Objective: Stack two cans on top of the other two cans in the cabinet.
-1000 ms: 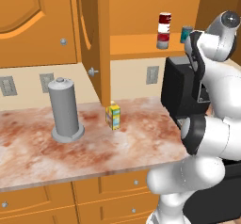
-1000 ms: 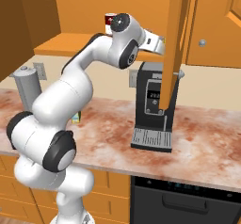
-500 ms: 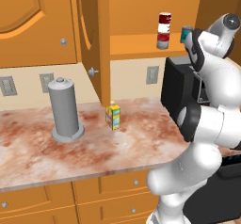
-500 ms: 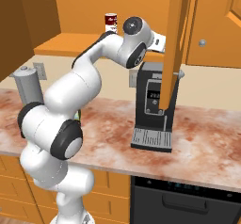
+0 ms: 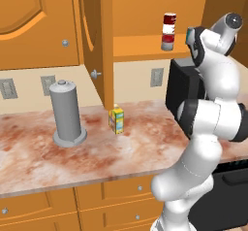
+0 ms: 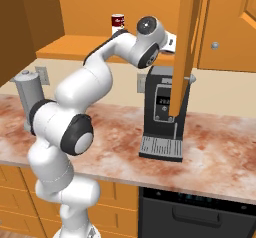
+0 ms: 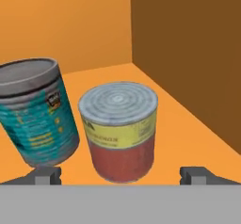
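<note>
On the cabinet shelf (image 5: 135, 46) a dark red can with a white lower half (image 5: 169, 21) stands on top of a grey can with a red band (image 5: 167, 41). To their right my hand reaches into the cabinet. In the hand view a can with a yellow-green upper band and red lower half (image 7: 120, 133) stands upright just ahead, centred between my fingertips. The teal blue can (image 7: 37, 119) stands beside it on the left, apart from it. My gripper (image 7: 121, 174) is open, with one tip on each side and nothing held.
The cabinet's brown side wall (image 7: 188, 39) is close on the right of the cans. An open door (image 5: 97, 41) hangs left of the shelf, and another (image 6: 185, 47) hangs over the black coffee machine (image 6: 165, 112). A tall grey canister (image 5: 68, 113) and a yellow carton (image 5: 116, 120) stand on the counter.
My arm has swung its hand up and further into the cabinet, to the right of the stacked pair. The stack, canister and carton have not moved.
</note>
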Robot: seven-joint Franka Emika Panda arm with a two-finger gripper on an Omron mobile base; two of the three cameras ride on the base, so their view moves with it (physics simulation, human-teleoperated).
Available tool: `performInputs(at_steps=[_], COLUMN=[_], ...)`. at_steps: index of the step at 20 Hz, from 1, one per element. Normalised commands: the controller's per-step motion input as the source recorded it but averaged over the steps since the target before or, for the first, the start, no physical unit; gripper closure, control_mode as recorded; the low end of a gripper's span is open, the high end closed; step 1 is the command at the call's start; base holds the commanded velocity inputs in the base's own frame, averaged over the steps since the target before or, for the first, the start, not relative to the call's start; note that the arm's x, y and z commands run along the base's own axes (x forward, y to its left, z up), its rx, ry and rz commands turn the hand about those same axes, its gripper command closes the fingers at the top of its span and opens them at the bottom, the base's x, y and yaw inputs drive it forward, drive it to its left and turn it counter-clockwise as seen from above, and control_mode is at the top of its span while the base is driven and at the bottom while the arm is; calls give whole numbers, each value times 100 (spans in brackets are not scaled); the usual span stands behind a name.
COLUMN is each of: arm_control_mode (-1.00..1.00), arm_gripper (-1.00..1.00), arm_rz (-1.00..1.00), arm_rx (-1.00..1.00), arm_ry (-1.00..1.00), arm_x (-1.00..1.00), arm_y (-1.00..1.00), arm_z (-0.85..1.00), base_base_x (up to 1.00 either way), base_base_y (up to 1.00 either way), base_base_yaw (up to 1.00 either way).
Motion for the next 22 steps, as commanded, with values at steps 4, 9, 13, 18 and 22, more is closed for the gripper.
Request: performInputs(at_steps=[4,9,13,18,22], arm_control_mode=[-100,-100,-100,-100,-100], arm_gripper=[-100,-100,-100,-100,100], arm_rz=[0,1,3,5,7], arm_rx=[0,0,0,0,0], arm_ry=[0,0,0,0,0], arm_x=[32,23,16,5,-1], arm_y=[-12,-10,-10,-9,-4], arm_z=[-2,-7,-10,-6,-6], base_base_x=[0,0,0,0,0], base_base_y=[0,0,0,0,0], base_base_yaw=[0,0,0,0,0])
